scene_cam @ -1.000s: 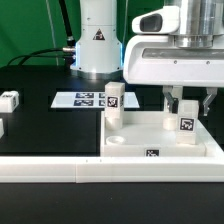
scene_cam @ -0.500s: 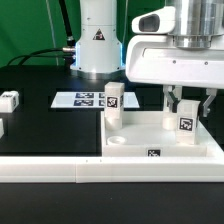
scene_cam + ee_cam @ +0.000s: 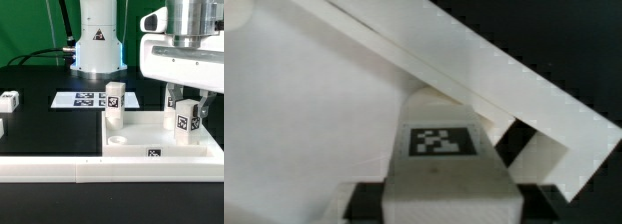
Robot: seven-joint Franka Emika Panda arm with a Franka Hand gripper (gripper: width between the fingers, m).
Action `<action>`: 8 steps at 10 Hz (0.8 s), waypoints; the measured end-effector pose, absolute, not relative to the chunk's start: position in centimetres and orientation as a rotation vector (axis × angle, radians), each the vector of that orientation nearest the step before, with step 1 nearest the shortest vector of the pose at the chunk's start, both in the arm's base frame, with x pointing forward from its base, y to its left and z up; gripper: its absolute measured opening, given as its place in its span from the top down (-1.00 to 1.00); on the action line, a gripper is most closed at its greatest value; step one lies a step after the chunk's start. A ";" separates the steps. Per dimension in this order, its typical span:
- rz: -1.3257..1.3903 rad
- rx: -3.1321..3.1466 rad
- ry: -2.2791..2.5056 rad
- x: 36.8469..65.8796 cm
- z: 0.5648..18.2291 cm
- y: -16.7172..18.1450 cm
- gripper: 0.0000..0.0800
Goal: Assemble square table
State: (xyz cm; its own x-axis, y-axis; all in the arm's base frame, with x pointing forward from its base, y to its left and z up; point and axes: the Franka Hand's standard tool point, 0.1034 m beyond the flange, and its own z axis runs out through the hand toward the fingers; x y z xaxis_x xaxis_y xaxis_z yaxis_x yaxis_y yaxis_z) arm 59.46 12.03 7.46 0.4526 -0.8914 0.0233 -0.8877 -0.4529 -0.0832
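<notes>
My pincer [image 3: 187, 104] is closed partway around a white leg block [image 3: 183, 123], with a jaw on either side of its upper end. The block hangs upright, long axis vertical, straight below me at the right of the frame. It is over the near right corner of the square table slab [image 3: 150, 141]. I cannot tell whether it is seated. A second leg [image 3: 115, 100] stands at the slab's far left corner.

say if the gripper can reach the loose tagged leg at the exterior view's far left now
Probably not yet: the gripper is closed on another leg at the square table, so it must let go before taking the loose tagged leg.
</notes>
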 end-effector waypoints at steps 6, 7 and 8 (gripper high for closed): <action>-0.073 -2.598 1.664 59.3 7.5 12.1 -0.38; -0.064 -2.638 1.608 59.3 7.5 12.3 -0.38; -0.064 -2.707 1.493 59.5 7.7 12.4 -0.57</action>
State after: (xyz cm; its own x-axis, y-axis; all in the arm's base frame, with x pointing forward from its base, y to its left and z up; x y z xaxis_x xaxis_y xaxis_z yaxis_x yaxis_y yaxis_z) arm 59.46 12.41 7.67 0.5332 -0.8459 0.0125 -0.8439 -0.5328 -0.0635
